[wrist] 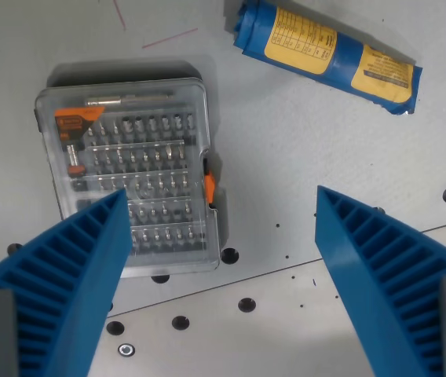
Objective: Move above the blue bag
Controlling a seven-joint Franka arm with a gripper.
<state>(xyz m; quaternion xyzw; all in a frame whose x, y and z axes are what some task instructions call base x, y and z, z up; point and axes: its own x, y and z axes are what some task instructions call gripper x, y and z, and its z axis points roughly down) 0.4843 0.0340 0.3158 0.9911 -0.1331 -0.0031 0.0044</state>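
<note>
The blue bag (327, 56) is not under the pincer (221, 206) yet, so the job looks only partly done. Closest to the camera, the pincer's two blue fingers (74, 275) are spread wide and hold nothing. Between them is bare gray tabletop (286, 157) with small holes. A little farther, on the wrist view's left, lies a clear box of screwdriver bits (129, 181). Farthest away, at the top right, lies the rolled-up bag. Nothing seems to block the way there.
</note>
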